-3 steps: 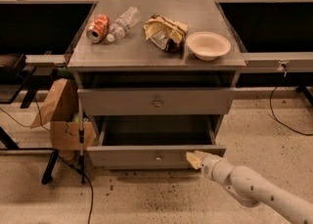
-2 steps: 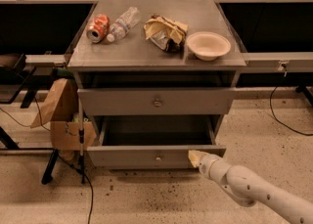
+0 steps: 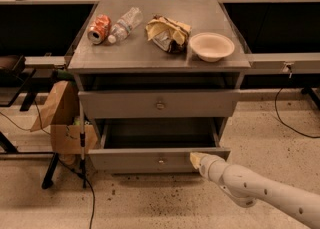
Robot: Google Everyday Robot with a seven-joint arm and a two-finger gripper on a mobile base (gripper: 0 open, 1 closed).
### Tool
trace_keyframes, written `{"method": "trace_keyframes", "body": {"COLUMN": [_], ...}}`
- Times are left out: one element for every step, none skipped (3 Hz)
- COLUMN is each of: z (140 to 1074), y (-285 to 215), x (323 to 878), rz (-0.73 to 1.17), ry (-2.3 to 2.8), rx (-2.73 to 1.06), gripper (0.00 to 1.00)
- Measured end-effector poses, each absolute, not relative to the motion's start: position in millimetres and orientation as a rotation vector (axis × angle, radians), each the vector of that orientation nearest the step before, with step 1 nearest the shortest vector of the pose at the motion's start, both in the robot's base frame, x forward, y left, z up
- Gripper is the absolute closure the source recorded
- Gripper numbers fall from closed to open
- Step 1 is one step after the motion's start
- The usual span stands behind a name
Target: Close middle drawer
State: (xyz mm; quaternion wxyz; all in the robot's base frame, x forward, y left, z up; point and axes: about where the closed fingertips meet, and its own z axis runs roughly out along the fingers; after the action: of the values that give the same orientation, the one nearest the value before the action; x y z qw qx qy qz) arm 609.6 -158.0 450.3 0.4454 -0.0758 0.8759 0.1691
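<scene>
Our pincer (image 3: pixel 196 159) sits against the right end of the drawer (image 3: pixel 125 160) front; whether it is clenched we cannot tell. We see a can (image 3: pixel 99 28), bottle (image 3: pixel 125 24), bag (image 3: pixel 167 34) and bowl (image 3: pixel 211 46) on the grey tabletop (image 3: pixel 150 57), with speckled floor (image 3: pixel 150 203) below. The drawer stands pulled out toward us, its long axis running left to right.

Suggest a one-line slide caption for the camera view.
The gripper at the front panel of the pulled-out grey middle drawer.

Grey cabinet top (image 3: pixel 150 55) carries can (image 3: pixel 99 28), bottle (image 3: pixel 124 24), wrapper (image 3: pixel 167 34) and bowl (image 3: pixel 211 46); pincer (image 3: pixel 196 159) at its front.
</scene>
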Motion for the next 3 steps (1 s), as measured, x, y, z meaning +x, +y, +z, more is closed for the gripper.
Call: {"method": "trace_keyframes", "body": {"z": [450.5,450.1,450.1], "y": [-157.1,-156.8,-156.8], "x": [611.0,612.6,612.4], "rz": [0.409,0.403,0.403], "ry": [2.177,2.181,2.181], "rx": [-0.193,-0.195,-0.195], "gripper": [1.0,1.0,1.0]}}
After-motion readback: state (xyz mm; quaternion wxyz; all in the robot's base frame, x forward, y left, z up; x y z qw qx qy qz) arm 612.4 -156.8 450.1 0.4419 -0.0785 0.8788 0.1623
